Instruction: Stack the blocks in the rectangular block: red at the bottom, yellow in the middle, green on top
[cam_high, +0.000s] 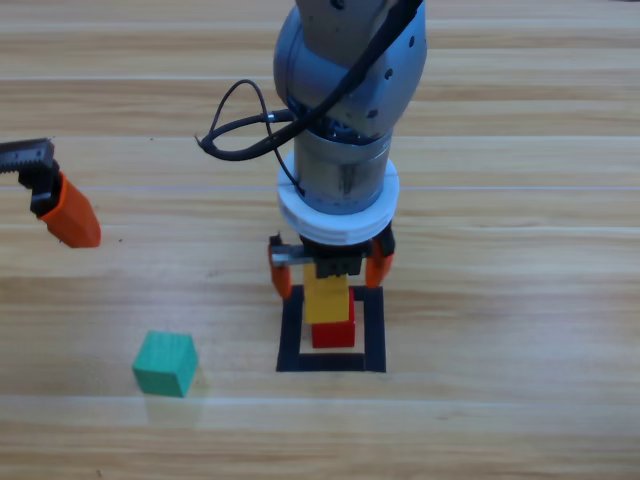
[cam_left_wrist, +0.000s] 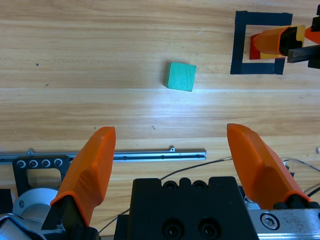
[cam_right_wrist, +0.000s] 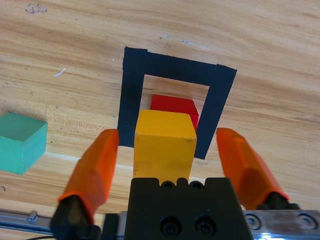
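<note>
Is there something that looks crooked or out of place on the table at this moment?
Nothing stands out. The yellow cube sits on the red cube inside the black tape square, between the right gripper's open jaws. The green cube lies flat on the table, not yet stacked.

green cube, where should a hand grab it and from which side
Probably from straight above, jaws closing on two opposite side faces. The green cube sits flat on the bare table, apart from the tape square, nothing beside it. The open left hand is nearest.
</note>
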